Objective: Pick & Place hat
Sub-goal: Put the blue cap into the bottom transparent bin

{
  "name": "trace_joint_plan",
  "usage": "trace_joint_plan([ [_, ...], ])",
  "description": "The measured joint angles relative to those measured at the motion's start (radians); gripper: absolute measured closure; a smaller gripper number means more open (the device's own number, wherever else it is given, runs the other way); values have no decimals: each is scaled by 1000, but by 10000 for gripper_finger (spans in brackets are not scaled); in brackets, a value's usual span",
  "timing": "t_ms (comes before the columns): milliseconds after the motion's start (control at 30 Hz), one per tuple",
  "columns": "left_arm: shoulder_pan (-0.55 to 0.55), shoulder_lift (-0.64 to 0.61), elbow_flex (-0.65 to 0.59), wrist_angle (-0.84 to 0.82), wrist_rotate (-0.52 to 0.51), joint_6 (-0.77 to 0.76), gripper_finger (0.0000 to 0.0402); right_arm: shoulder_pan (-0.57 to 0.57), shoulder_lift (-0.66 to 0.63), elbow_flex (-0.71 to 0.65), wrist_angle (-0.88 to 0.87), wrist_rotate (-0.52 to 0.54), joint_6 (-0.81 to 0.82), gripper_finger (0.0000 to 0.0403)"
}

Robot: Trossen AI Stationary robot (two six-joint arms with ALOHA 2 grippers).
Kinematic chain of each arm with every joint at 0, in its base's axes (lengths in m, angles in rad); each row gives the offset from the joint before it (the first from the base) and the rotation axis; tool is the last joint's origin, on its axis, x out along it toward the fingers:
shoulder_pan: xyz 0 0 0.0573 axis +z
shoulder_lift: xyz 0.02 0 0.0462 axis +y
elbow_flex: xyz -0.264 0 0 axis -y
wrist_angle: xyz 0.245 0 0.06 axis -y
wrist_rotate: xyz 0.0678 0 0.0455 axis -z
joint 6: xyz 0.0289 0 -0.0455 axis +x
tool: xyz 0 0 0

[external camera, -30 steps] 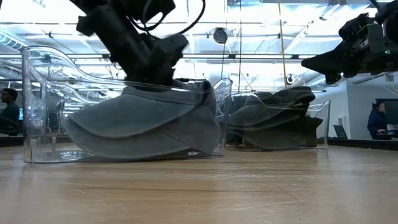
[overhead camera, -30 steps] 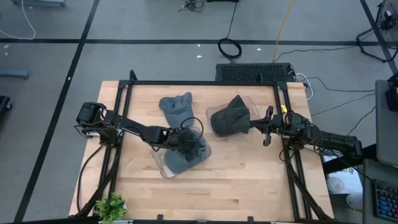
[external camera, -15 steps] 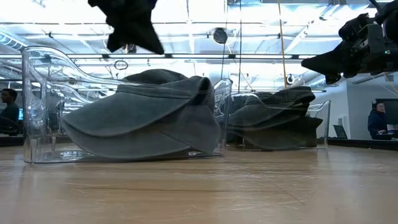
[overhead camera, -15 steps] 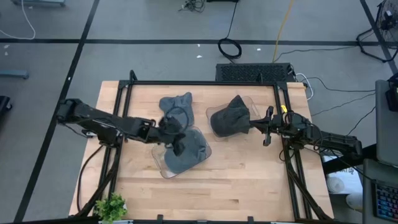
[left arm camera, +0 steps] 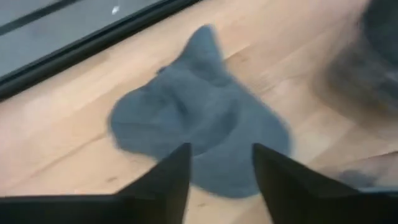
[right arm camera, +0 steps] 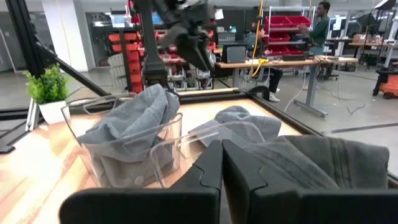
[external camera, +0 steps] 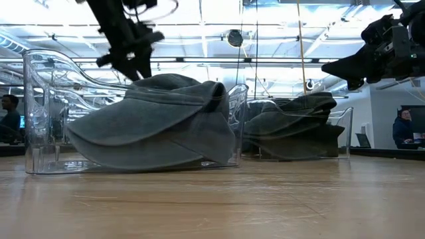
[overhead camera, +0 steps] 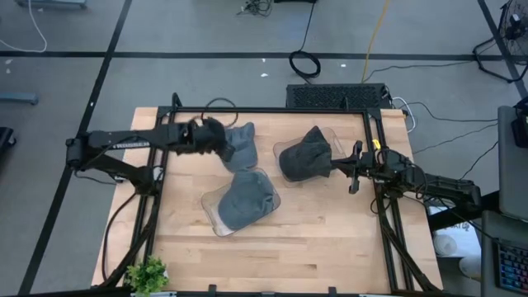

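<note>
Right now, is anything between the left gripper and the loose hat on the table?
Nothing visible. The left gripper, fingers apart, hangs right over the loose hat, with a clear bin holding another hat right beside it.

Materials, surface finish
Hats [overhead camera: 237, 142]: soft matt grey cloth; bins [external camera: 46, 113]: clear glossy plastic (see-through walls); tabletop [overhead camera: 330, 239]: pale smooth wood.
</note>
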Motion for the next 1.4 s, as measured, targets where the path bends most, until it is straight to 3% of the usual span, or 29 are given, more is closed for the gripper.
trace_joint_plan([
  [133,159,-4,0,-1,134,138,145,0,1,0,-2,0,0,403],
  [267,342,1,0,29,255,216,90,0,1,0,-2,0,0,403],
  [400,509,54,0,75,433,306,63,0,1,0,-2,0,0,403],
  [533,603,136,1,137,614,407,64,0,1,0,-1,0,0,403],
  [800,656,389,120,130,644,537,91,0,1,0,-1,0,0,403],
  [1033,593,565,272,-55,697,743,89,0,1,0,-1,0,0,403],
  [1167,554,606,315,-113,677,890,95,0,1,0,-1,0,0,403],
  [1300,530,616,322,-111,579,940,94,0,1,0,-1,0,0,403],
  [1400,523,615,322,-105,568,962,90,0,1,0,-1,0,0,403],
])
